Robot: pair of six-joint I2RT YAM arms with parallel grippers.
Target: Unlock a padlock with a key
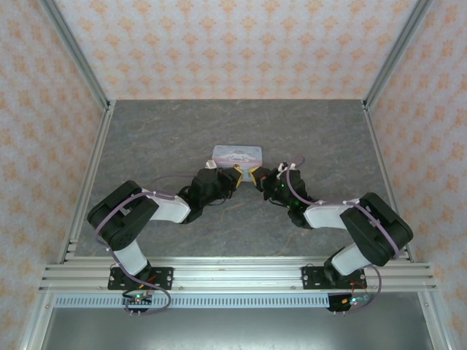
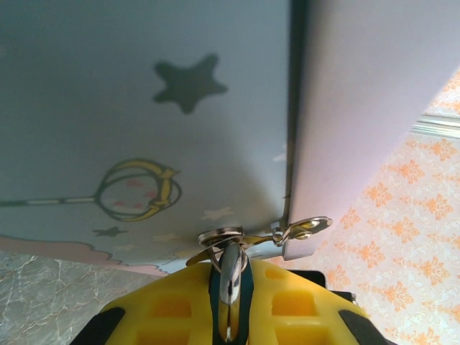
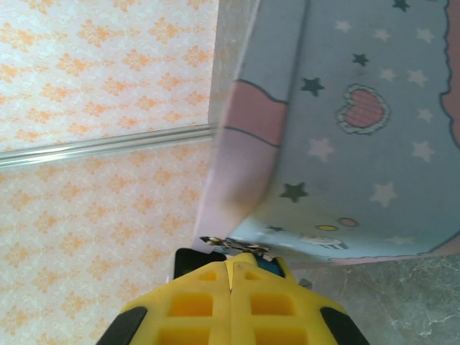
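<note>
Two grippers, one padlock, one tin: your left gripper was clamped on the tiny blue-teal padlock, which sat at the metal clasp on the near edge of the pastel tin, mid-table. Your right gripper faced it, yellow fingers pressed flat together (anything between them could not be made out).

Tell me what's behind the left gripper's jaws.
The pastel tin and its metal clasp. Between the jaws, only the shiny loop of the padlock shows; the rest is covered.
</note>
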